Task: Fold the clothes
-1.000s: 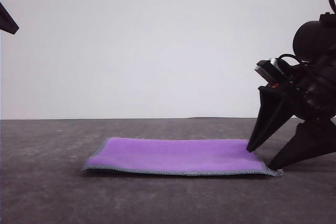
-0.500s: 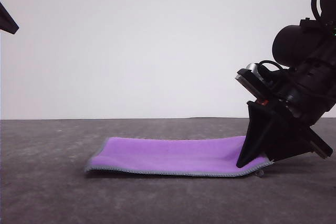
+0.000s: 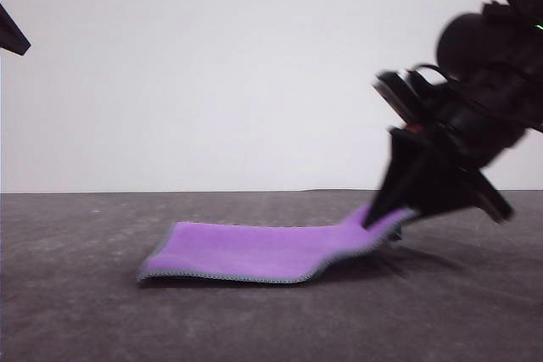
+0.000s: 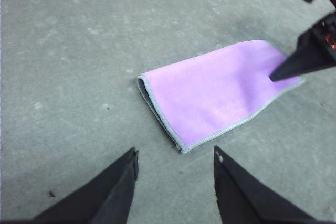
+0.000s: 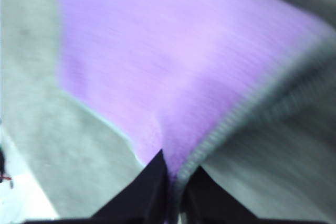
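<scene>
Front view: right pincer (image 3: 392,219) clenched on folded purple cloth (image 3: 254,252), corner raised.

Right gripper (image 3: 392,216) went from open, fingers straddling the right end of the purple cloth (image 3: 263,250), to clamped on that end. It then rose off the table (image 3: 76,311) and shifted slightly left. The cloth's right end lifted with it, so that end now slopes up to the fingertips (image 5: 157,182) while the left part lay flat. Right arm image got motion-blurred.
</scene>
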Controlling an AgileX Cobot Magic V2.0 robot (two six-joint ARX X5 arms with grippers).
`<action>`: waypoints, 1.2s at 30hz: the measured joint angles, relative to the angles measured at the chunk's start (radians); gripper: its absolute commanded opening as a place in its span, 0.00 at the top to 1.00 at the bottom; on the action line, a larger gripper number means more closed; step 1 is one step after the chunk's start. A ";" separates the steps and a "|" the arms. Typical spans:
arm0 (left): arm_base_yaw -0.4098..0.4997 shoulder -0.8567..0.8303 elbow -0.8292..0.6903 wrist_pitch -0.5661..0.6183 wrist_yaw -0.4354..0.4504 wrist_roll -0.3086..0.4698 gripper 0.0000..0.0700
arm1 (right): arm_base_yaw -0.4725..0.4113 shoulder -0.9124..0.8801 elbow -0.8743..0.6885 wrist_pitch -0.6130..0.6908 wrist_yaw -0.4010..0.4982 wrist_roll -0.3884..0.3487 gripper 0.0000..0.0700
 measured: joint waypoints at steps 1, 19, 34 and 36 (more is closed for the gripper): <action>0.000 0.000 0.000 0.000 0.000 0.000 0.61 | 0.017 0.000 0.008 0.010 -0.001 0.001 1.00; 0.000 0.000 0.000 -0.002 0.000 0.000 0.61 | 0.296 0.152 0.066 0.484 0.002 0.239 0.96; 0.000 0.000 0.000 -0.002 0.000 0.000 0.61 | 0.302 0.087 0.080 0.404 -0.138 0.267 0.42; 0.000 0.000 0.000 -0.002 0.000 0.000 0.61 | 0.294 0.044 0.080 0.314 -0.131 0.250 0.42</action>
